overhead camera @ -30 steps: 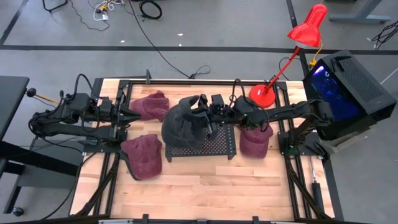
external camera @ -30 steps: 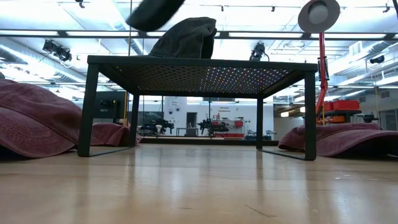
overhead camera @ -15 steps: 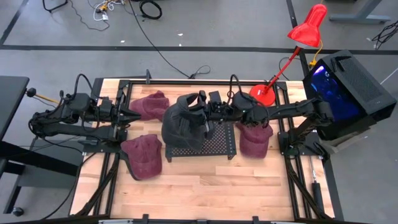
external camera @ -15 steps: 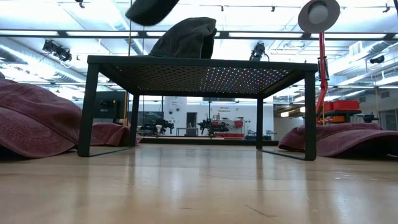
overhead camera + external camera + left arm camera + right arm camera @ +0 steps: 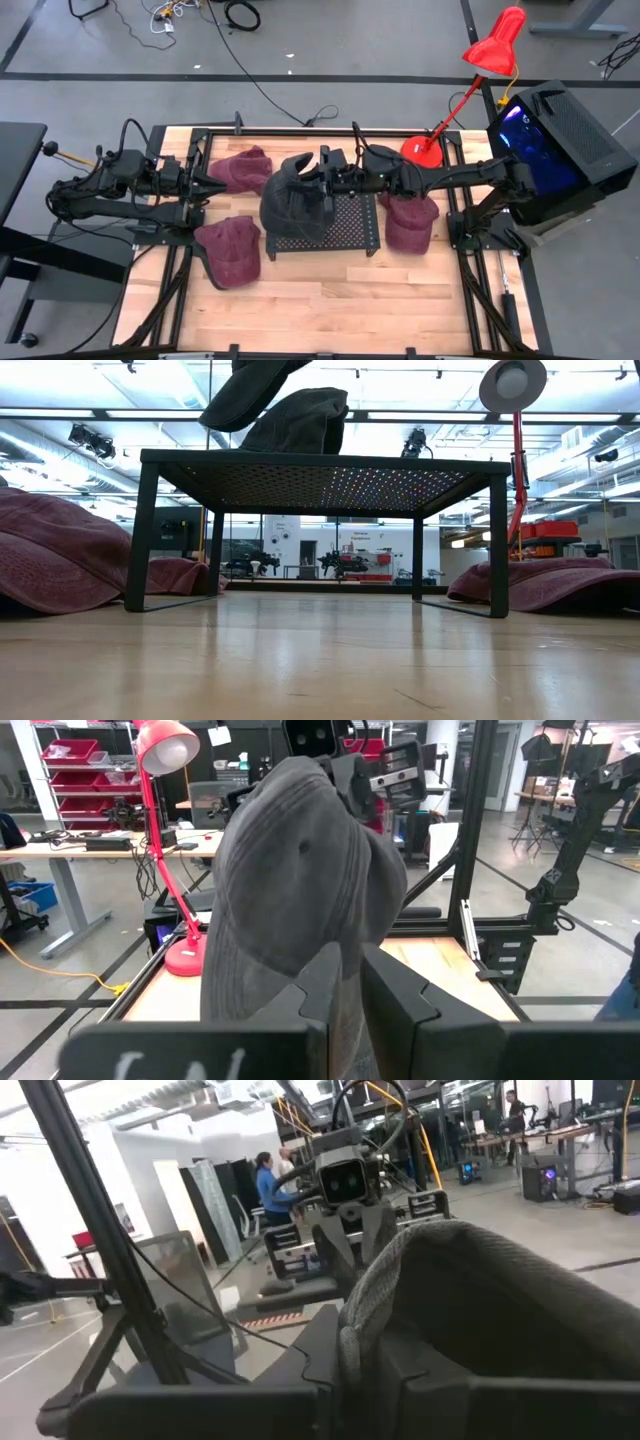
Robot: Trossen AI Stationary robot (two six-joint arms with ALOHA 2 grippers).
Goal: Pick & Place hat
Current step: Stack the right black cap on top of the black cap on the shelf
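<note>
Right gripper [image 5: 318,178] reaches over the black mesh stand [image 5: 350,235], fingers clamped on the back edge of the dark grey hat [image 5: 295,205]. The right wrist view confirms it: grey fabric pinched between the two fingers [image 5: 370,1370]. The hat is held in the air above the stand's left half. Low view adds what the overhead hides: the hat's brim [image 5: 245,395] is lifted clear of the stand top [image 5: 320,458], a second dark hat lying on the stand behind it. Left gripper [image 5: 210,185] waits at the table's left edge, fingers together in the left wrist view, the hat straight ahead. Three maroon hats [image 5: 230,252] lie on the table [image 5: 330,300] around the stand. Red lamp [image 5: 480,70] at the back right.
</note>
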